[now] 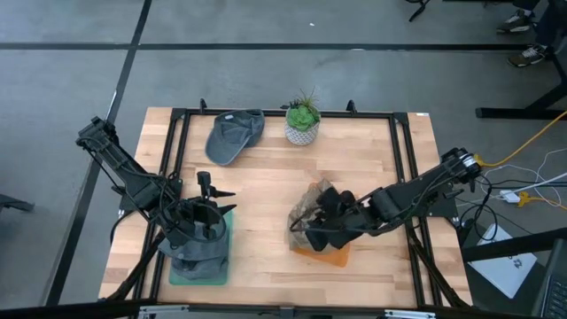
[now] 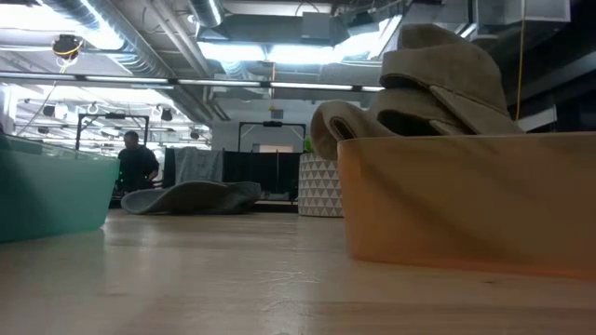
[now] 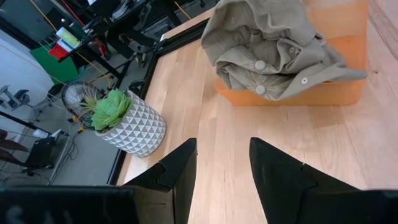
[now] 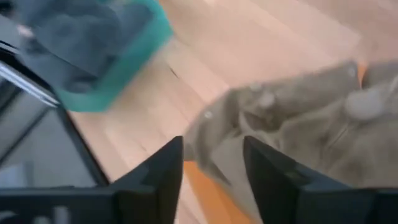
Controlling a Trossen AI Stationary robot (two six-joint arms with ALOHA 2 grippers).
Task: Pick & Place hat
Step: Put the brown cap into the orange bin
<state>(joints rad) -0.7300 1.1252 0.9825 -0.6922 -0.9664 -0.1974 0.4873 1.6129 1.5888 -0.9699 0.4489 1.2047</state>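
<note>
The left gripper point(image 1: 205, 220) is hanging high over the table's near left, fingers parted. The right gripper point(image 1: 312, 232) is reaching toward centre, fingers apart.

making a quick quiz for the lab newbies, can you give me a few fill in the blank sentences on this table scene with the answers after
1. The tan hat lies in the ____ bin.
2. The grey cap on the bare table lies beside the potted ____.
3. The right gripper hovers above the tan hat with its fingers ____.
4. The left gripper is above the ____ bin.

Missing words: orange; plant; open; teal
</note>
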